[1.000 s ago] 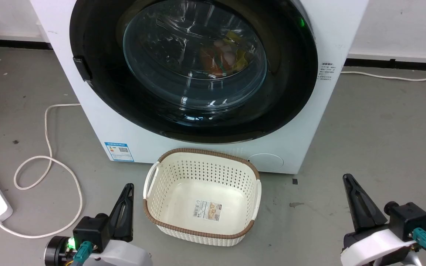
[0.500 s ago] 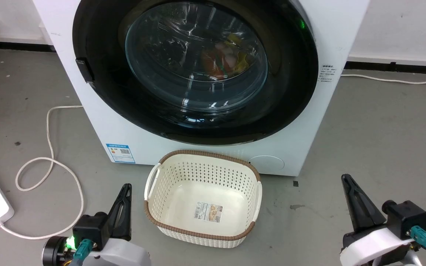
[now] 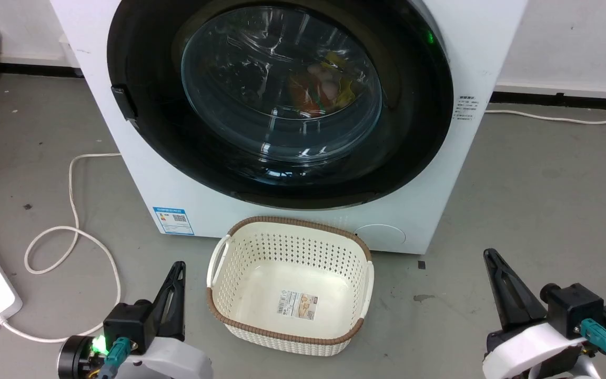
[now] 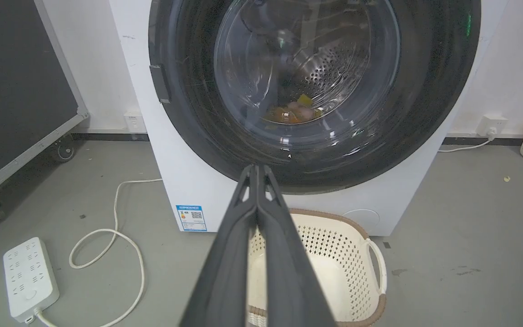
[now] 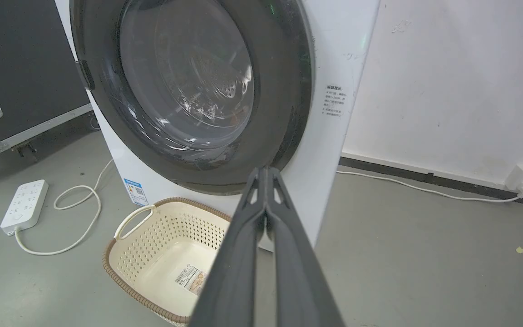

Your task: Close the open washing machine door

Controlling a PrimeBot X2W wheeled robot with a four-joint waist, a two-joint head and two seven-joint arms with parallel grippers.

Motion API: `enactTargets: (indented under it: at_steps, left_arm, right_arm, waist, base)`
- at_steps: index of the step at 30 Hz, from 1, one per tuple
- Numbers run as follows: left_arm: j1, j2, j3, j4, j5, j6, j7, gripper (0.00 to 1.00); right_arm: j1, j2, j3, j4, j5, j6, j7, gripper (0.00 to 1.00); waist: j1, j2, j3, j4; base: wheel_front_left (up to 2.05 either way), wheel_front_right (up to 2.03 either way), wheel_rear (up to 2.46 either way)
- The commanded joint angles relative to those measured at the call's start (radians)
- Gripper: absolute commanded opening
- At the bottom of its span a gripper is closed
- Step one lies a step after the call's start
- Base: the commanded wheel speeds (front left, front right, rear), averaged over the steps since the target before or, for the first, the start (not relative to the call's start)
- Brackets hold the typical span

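Round washing machine door (image 3: 282,100): glossy black rim, bulging clear glass; left gripper (image 4: 256,169), right gripper (image 5: 266,169) both pressed together.

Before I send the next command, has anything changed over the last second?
Only the head camera shifted slightly, so the whole scene slid a little down that view. Nothing was grasped or released. The washing machine door still looks shut, the basket sits before it, and the left claw and right claw stay shut, empty and low.
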Motion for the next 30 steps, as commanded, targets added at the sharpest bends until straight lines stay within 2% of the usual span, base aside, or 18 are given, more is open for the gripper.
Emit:
enactTargets:
  at_steps: [1, 30]
  left_arm:
    - [-0.003, 0.000, 0.002, -0.005, 0.009, 0.008, 0.006, 0.00]
    - [-0.005, -0.002, 0.014, -0.024, 0.034, 0.034, 0.063, 0.00]
  right_arm:
    - [0.017, 0.003, 0.002, -0.010, -0.008, 0.000, 0.006, 0.00]
    - [0.023, 0.005, 0.008, -0.033, -0.021, -0.001, 0.063, 0.00]
  waist:
    - [0.0000, 0.0000, -0.001, 0.000]
    - [0.0000, 0.0000, -0.019, 0.008]
  base:
    - [0.00, 0.00, 0.00]
    - [0.00, 0.00, 0.00]
